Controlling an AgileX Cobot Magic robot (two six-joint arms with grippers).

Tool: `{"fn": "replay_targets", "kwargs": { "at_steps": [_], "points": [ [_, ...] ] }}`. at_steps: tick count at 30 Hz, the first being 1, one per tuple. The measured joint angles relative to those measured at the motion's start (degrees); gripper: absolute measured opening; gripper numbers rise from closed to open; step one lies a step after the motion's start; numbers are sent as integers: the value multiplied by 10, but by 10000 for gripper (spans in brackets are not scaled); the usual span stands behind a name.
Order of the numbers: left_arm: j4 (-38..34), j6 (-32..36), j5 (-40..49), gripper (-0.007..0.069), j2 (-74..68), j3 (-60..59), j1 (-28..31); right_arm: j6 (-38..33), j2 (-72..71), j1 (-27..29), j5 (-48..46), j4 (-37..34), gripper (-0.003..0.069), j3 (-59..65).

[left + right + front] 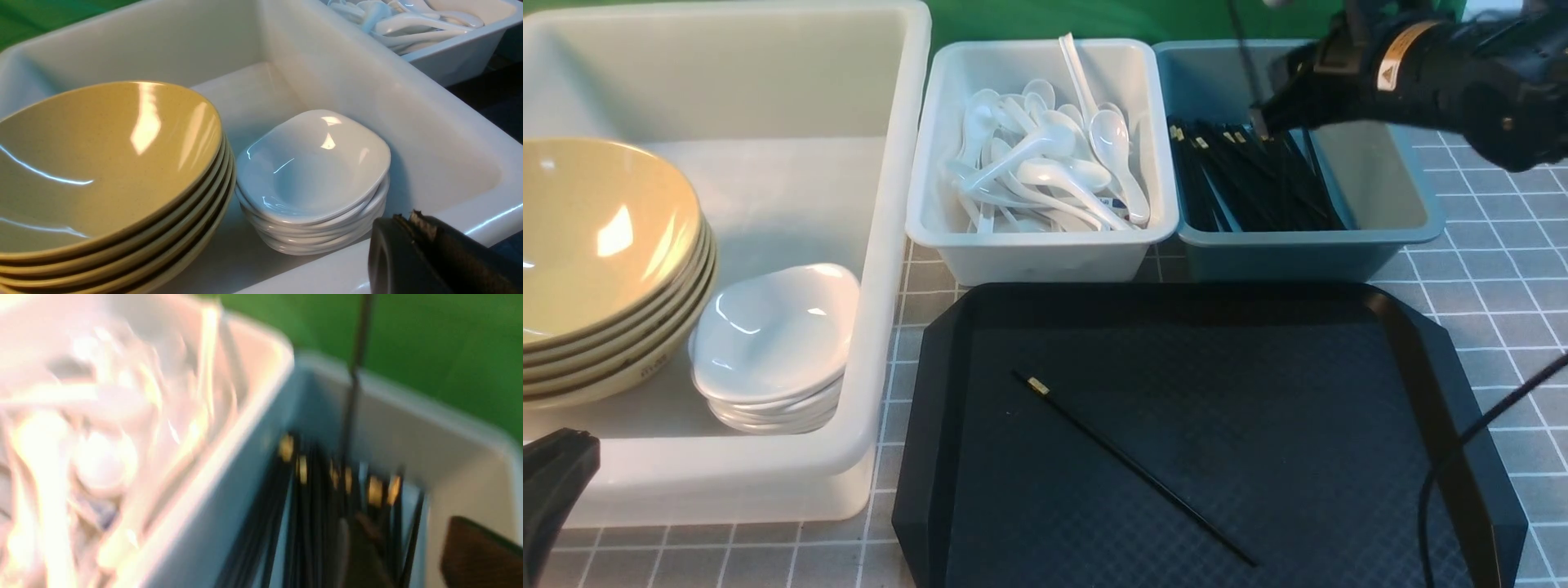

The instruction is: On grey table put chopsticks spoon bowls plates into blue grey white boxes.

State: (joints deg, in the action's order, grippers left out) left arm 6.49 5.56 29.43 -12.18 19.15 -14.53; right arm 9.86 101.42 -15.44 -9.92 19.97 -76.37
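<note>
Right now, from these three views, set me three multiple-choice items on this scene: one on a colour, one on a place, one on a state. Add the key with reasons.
1. What colour are the bowls stacked in the white tub?
A. red
B. olive-yellow
C. black

2. Where does the lone chopstick lie?
A. in the white tub
B. on the black tray
C. inside the bowls

3. How does the left gripper stand?
A. shut, holding nothing
B. shut on the lone chopstick
C. wide open

Key:
1 B: they show glossy olive-yellow in the front and left wrist views.
2 B: it lies slantwise on the tray's textured floor.
3 A: the left wrist view shows its fingers together with nothing between them.
</note>
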Motion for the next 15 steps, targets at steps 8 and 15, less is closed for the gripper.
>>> {"fn": "replay_targets", "kwargs": {
  "at_steps": [8, 15],
  "points": [
    [0, 0, 0, -8, 0, 0, 0, -99, -34, -97, -334, -99, 379, -7],
    [0, 0, 0, -8, 0, 0, 0, -213, -9, -238, -311, -247, 325, 98]
  ]
}}
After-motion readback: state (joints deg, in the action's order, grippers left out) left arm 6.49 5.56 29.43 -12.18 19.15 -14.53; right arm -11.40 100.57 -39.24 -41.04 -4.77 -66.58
